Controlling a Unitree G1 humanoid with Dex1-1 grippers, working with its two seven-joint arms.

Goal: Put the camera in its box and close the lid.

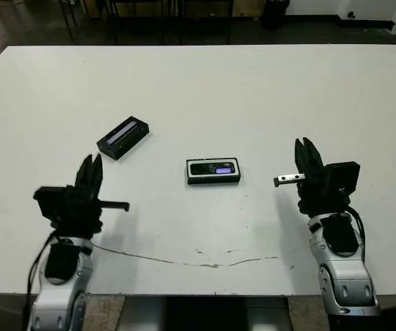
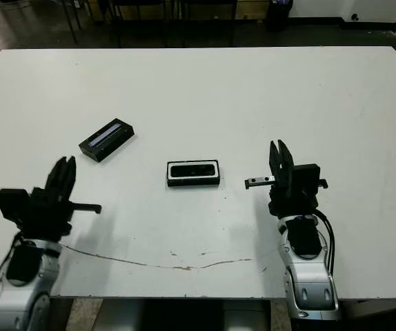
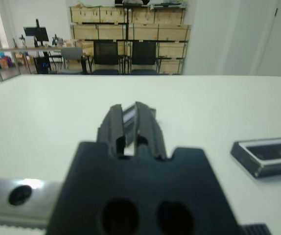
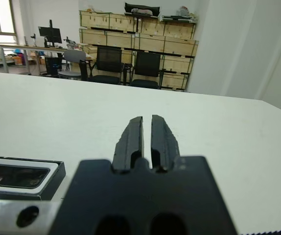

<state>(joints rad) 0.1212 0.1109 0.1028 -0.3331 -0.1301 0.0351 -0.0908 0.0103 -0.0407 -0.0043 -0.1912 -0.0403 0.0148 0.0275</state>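
The left pincer (image 1: 90,172) hovers low over the near-left part of the white tabletop (image 1: 253,89), its two black fingers pressed nearly together with only a sliver of gap, holding nothing. The right pincer (image 1: 307,157) sits at the near right, its fingers likewise almost closed and empty.

Between the two pincers, near the middle of the tabletop, lies the box (image 1: 213,180), its white lining showing as a thin border around the camera (image 1: 213,168), which lies flat inside it with the bluish-purple patch facing up. The box is uncovered. The lid (image 1: 123,138) rests flat on the tabletop farther away and to the left of the box, well apart from it, angled diagonally, its pale stripe upward. It lies just beyond the left pincer.
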